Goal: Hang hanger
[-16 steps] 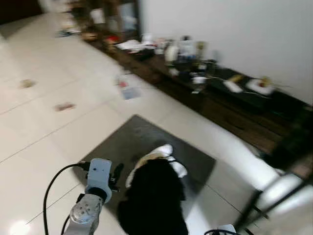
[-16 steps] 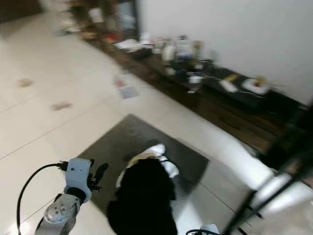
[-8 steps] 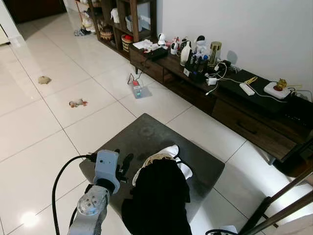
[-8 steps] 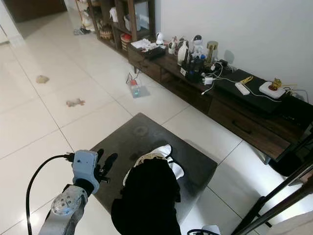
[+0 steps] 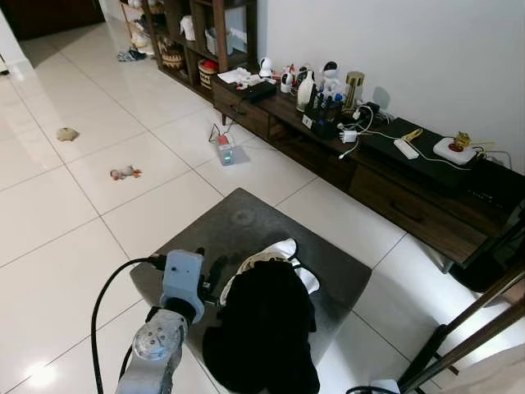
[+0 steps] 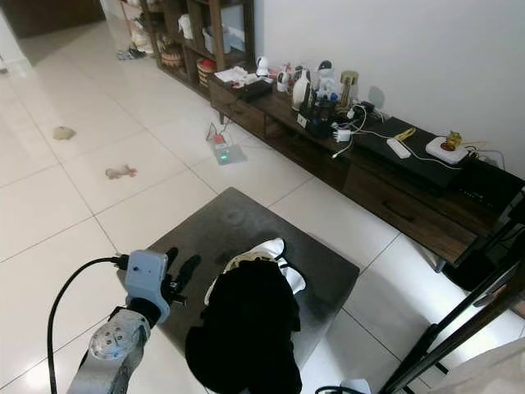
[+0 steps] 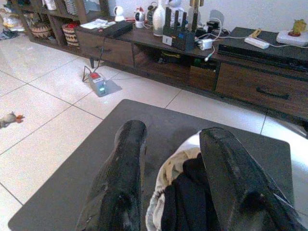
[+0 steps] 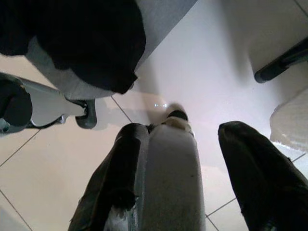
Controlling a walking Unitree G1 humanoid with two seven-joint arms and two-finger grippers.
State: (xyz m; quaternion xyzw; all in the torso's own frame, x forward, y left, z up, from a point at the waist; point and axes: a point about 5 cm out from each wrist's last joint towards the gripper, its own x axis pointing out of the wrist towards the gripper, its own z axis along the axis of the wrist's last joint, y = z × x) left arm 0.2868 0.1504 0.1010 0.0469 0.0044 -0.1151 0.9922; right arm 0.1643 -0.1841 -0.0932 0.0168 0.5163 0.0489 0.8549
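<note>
A black garment point(image 5: 267, 324) lies heaped on a low dark grey table point(image 5: 246, 222), with a white garment point(image 5: 279, 250) under its far end. My left gripper point(image 5: 215, 275) hovers at the pile's left edge, just above the table top. In the left wrist view its fingers point(image 7: 130, 159) are open with nothing between them, pointing past the white and black cloth point(image 7: 185, 192). My right gripper point(image 8: 185, 130) hangs low and open over the floor tiles, near the black cloth point(image 8: 82, 38) drooping off the table.
A black clothes rack point(image 5: 467, 328) slants up at the right, with pale cloth at its foot. A long dark TV console point(image 5: 394, 176) laden with small items runs along the wall. A power strip point(image 5: 223, 152) and small toys point(image 5: 123, 173) lie on the white tiles.
The head camera swung and then steadied: the oldest frames are blurred, the newest sharp. My left gripper holds its place beside the clothes pile.
</note>
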